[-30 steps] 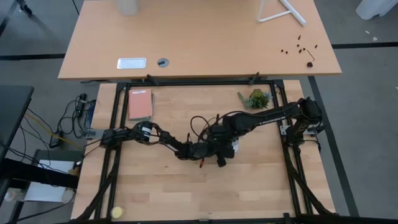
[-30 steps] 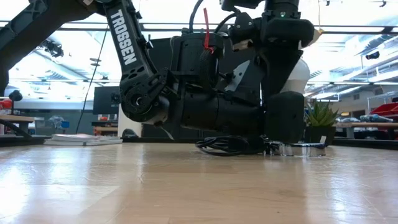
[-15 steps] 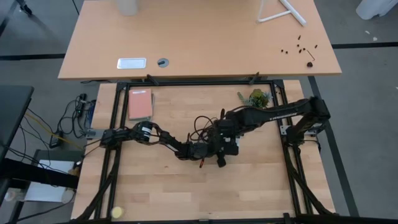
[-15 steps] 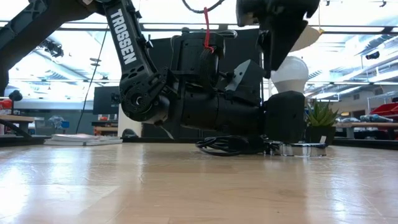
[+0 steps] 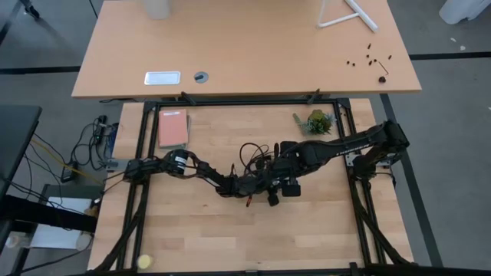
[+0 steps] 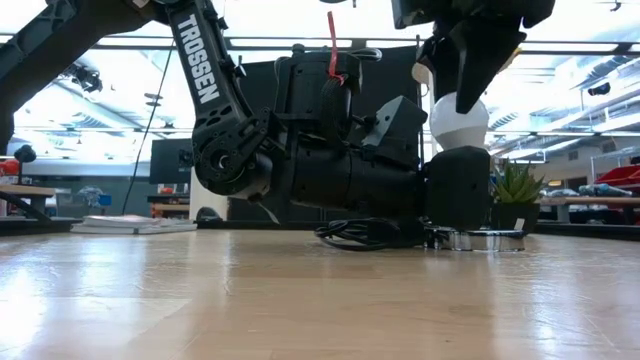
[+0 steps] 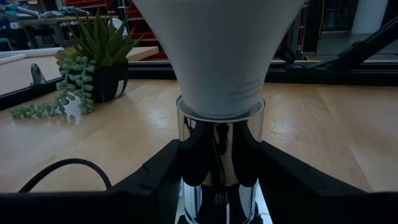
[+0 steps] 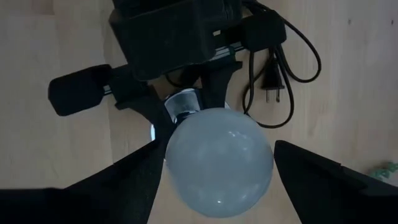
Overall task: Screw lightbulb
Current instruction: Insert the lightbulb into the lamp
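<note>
1. The lightbulb (image 6: pixel 459 118) stands upright in the shiny socket (image 7: pixel 219 162), near the middle of the table (image 5: pixel 192 230), with the potted plant (image 5: pixel 317 121) well beyond it.
2. The left gripper (image 7: pixel 217 168) lies low on the table and is clenched around the socket's neck, one finger on each side.
3. The right gripper (image 8: pixel 219 165) hangs directly above the bulb; its fingers straddle the white globe, but whether they press on it I cannot tell.
4. A black cord (image 8: pixel 283 62) with its plug lies on the wood beside the socket.
</note>
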`<state>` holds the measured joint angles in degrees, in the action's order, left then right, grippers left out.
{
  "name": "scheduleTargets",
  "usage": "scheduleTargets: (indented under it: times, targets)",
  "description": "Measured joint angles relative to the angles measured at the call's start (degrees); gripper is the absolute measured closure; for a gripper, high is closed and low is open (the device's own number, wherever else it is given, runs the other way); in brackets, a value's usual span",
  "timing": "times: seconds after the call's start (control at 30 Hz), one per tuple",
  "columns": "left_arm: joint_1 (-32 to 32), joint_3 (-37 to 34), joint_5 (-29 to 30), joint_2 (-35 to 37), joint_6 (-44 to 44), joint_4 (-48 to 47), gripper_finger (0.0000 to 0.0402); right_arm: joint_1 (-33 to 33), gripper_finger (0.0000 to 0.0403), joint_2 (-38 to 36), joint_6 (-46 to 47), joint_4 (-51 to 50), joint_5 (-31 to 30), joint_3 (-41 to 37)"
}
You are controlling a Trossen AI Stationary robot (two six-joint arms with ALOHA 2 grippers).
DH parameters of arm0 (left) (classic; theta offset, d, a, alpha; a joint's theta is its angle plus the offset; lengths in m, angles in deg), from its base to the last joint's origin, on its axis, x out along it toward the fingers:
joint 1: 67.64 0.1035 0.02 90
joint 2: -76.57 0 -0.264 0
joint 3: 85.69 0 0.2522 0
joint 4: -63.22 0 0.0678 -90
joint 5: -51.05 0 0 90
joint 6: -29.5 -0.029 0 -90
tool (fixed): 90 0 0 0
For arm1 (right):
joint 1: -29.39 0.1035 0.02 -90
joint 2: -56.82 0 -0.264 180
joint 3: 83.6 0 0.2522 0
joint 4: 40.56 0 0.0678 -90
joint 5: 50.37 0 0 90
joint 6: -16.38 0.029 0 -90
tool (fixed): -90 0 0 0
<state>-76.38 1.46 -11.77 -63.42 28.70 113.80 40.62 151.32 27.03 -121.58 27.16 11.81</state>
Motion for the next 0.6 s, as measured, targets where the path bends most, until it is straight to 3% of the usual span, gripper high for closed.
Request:
scheduleTargets:
  times: [0.4, 0.6]
  targets:
    - [0.00, 0.00, 0.01, 0.00, 0.02, 0.02, 0.0209, -0.04, 0.0088, 0.00, -0.06, -0.69, -0.02, -0.02]
    - [0.00, 0.00, 0.01, 0.00, 0.00, 0.02, 0.0204, -0.27, 0.0069, 0.02, -0.37, -0.82, 0.09, -0.86]
